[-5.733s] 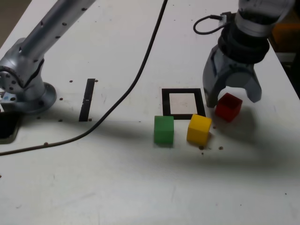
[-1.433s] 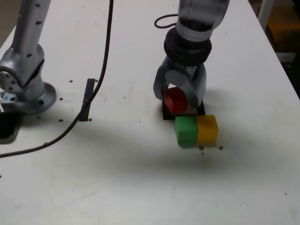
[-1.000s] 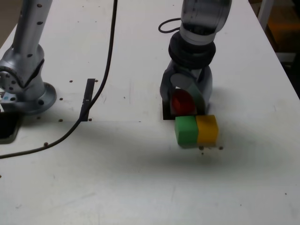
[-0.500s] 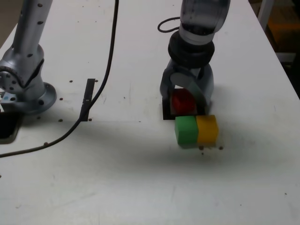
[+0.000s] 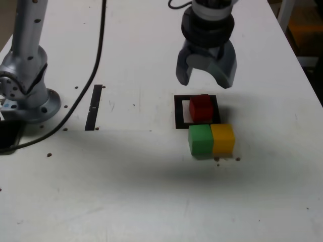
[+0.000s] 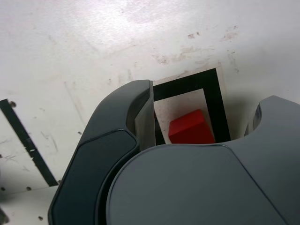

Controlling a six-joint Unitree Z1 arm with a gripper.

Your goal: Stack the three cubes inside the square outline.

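Note:
The red cube (image 5: 201, 107) (image 6: 190, 128) rests on the table inside the square outline (image 5: 179, 112) (image 6: 187, 83), towards its right side in the exterior view. Just in front of the outline, the green cube (image 5: 200, 141) and the yellow cube (image 5: 222, 139) sit side by side, touching. My gripper (image 5: 206, 79) hangs open above and behind the red cube, with nothing between its fingers. In the wrist view the red cube shows below the gripper's spread fingers (image 6: 143, 119).
The arm's base (image 5: 28, 96) stands at the exterior view's left. A straight black tape strip (image 5: 93, 107) (image 6: 23, 142) lies between the base and the outline. A black cable (image 5: 81, 96) trails across the table's left half. Small dark specks dot the white table.
My gripper has let go of the red cube inside the outline, opened, and risen up and away from it. The green and yellow cubes have not moved since 1.4 s ago.

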